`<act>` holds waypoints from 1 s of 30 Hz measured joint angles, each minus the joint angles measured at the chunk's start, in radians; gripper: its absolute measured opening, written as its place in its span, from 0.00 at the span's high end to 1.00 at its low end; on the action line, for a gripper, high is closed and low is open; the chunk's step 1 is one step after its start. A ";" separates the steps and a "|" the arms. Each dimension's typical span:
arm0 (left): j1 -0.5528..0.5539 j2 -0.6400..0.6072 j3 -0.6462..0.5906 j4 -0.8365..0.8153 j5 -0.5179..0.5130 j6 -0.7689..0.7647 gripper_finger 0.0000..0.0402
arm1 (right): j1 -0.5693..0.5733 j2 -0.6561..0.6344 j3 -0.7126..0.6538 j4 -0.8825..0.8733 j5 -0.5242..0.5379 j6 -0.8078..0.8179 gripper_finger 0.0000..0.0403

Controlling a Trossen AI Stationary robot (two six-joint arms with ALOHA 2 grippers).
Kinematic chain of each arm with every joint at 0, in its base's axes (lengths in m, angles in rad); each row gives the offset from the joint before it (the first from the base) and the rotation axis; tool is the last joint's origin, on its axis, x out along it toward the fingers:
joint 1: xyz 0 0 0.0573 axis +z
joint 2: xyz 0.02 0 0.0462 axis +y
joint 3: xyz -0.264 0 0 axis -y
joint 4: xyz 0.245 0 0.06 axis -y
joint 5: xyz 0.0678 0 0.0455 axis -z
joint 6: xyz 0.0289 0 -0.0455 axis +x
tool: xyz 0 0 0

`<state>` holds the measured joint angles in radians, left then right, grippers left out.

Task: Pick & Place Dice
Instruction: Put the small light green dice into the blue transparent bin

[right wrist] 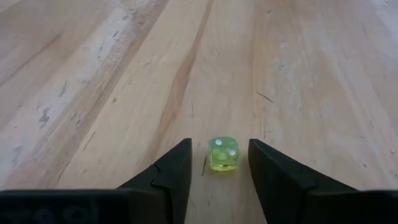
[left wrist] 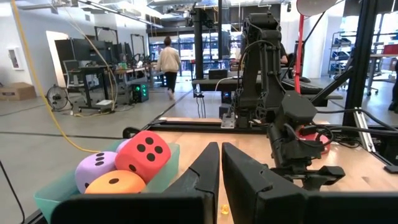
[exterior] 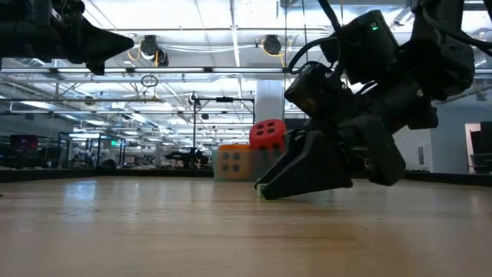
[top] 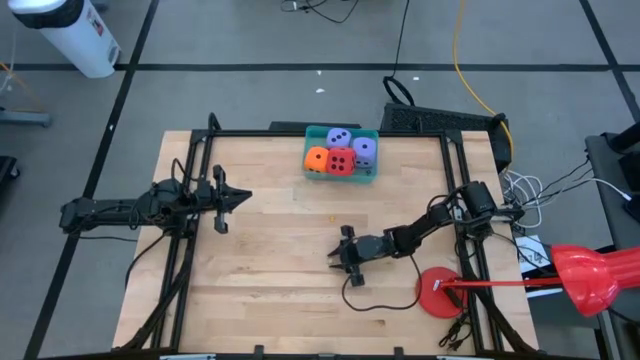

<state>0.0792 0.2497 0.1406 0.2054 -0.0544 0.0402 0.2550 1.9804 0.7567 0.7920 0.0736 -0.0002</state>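
Observation:
A small translucent green die (right wrist: 223,154) lies on the wooden table. The two fingers of my right gripper (right wrist: 219,146) stand on either side of it, open, with a gap on each side. In the high view my right gripper (top: 340,258) is low over the table's middle, slanting down. Several soft dice sit in a teal tray (top: 310,132) at the far edge: an orange one (top: 316,159), a red one (top: 341,160) and two purple ones (top: 340,138). My left gripper (top: 245,197) hovers shut above the table's left side.
A flat red disc (top: 438,292) lies near the right rail, with a red funnel-shaped thing (top: 585,278) beyond the table's right edge. A thin black cable (top: 375,295) loops on the wood near my right gripper. Black frame rails run along both sides. A person (left wrist: 166,60) walks far off.

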 joint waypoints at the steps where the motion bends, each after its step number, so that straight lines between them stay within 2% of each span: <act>1: 0.000 0.000 0.000 0.000 0.000 0.000 0.92 | 0.000 0.000 0.000 -0.002 0.000 0.001 0.65; 7: 0.000 0.000 0.000 0.000 0.000 0.000 0.92 | -0.002 0.000 0.000 -0.004 -0.010 0.014 0.76; 11: 0.000 0.000 0.000 0.000 0.000 0.000 0.92 | -0.004 0.001 0.000 -0.005 -0.068 0.019 0.85; 13: 0.000 0.000 0.000 0.000 0.000 0.000 0.92 | -0.006 0.001 -0.002 -0.001 -0.051 0.026 0.88; 17: 0.000 0.000 0.000 0.000 0.000 0.000 0.92 | -0.007 0.005 -0.004 0.054 -0.050 0.017 0.89; 20: 0.000 0.000 0.000 0.000 0.000 0.000 0.92 | -0.007 -0.010 -0.004 0.123 -0.050 0.008 0.85; 24: 0.000 0.000 0.000 -0.001 0.000 0.000 0.92 | -0.014 -0.124 -0.004 0.112 -0.053 -0.036 0.83; 30: 0.000 0.000 0.000 -0.001 0.000 0.000 0.92 | -0.052 -0.414 -0.036 -0.010 -0.079 -0.091 0.90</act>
<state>0.0790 0.2497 0.1410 0.2047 -0.0544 0.0402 0.2027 1.5667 0.7203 0.7821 -0.0050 -0.0912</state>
